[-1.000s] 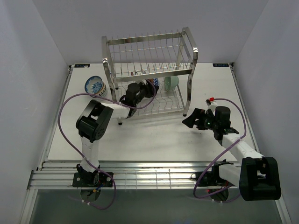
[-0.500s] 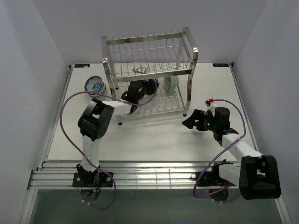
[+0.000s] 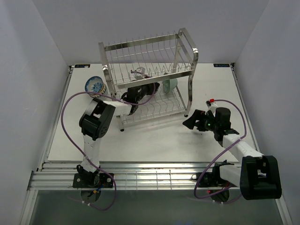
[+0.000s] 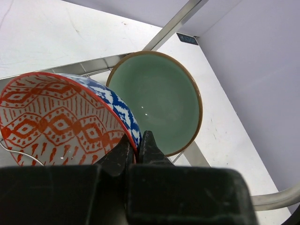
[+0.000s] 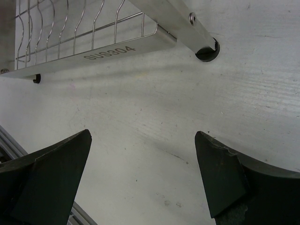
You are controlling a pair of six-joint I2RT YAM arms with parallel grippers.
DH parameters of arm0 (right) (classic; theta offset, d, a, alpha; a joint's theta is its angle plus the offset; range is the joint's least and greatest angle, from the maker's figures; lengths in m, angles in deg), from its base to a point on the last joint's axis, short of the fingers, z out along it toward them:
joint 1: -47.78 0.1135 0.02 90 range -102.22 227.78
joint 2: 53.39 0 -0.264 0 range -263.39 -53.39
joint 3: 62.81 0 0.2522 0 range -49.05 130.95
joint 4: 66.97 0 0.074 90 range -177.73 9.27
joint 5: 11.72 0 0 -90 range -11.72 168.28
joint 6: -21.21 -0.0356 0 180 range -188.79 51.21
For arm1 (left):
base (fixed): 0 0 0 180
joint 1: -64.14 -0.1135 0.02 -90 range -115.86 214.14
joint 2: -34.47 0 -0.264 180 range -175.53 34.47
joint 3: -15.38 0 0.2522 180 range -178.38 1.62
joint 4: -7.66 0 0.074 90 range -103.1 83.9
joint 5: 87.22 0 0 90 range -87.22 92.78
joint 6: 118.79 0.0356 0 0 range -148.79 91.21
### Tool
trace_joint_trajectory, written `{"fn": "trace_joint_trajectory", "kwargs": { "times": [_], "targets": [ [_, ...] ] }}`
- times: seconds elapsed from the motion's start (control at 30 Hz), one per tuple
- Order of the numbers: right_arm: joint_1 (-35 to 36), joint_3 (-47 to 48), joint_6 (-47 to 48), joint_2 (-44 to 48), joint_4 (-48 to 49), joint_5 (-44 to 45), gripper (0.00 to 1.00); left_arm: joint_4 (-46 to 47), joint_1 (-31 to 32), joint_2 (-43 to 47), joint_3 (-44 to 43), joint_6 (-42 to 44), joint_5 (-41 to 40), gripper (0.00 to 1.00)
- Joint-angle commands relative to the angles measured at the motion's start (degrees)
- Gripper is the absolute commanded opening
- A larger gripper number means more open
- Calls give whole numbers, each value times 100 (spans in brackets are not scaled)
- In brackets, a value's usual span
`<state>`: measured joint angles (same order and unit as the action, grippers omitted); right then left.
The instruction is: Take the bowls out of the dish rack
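The dish rack point(image 3: 187, 44) stands at the back of the table, leaning slightly. My left gripper point(image 3: 152, 86) reaches into its lower tier. In the left wrist view it point(image 4: 136, 140) is shut on the rim of a red-blue patterned bowl point(image 4: 56, 122) standing on edge. Right behind that bowl stands a mint green bowl point(image 4: 159, 98), seen face-on point(image 3: 169, 84). A blue-and-white bowl point(image 3: 95, 86) sits on the table left of the rack. My right gripper point(image 3: 190, 121) hovers open over the bare table by the rack's front right foot, nothing between its fingers point(image 5: 143, 173).
The rack's lower rail point(image 5: 108, 51) and a foot point(image 5: 206, 50) lie just ahead of the right gripper. A small pale thing point(image 3: 138, 72) shows through the wires at the upper tier. White walls close the table on three sides.
The left gripper pushed deeper into the lower tier and shut on the red-blue bowl's rim. The rack shifted and tipped a little to the left. The right arm stayed still.
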<state>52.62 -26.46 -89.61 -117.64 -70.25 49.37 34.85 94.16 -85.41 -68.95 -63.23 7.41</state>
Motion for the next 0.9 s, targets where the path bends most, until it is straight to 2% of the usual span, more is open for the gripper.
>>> {"fn": "trace_joint_trajectory", "kwargs": {
  "times": [0.0,0.13,0.5,0.73,0.87],
  "targets": [
    [-36,-26,60,-35,182,-98,97,-97,-66,192,245,-415,73,0],
    [-36,-26,60,-61,191,-98,97,149,-128,254,341,-581,205,0],
    [-36,0,69,-132,209,-124,97,1731,-269,157,789,-1223,996,0],
    [-36,0,78,-123,209,-115,97,2373,-269,43,755,-1513,1303,0],
    [-36,0,95,-114,191,-89,97,2435,-260,26,658,-1505,1515,0]
  ]
}}
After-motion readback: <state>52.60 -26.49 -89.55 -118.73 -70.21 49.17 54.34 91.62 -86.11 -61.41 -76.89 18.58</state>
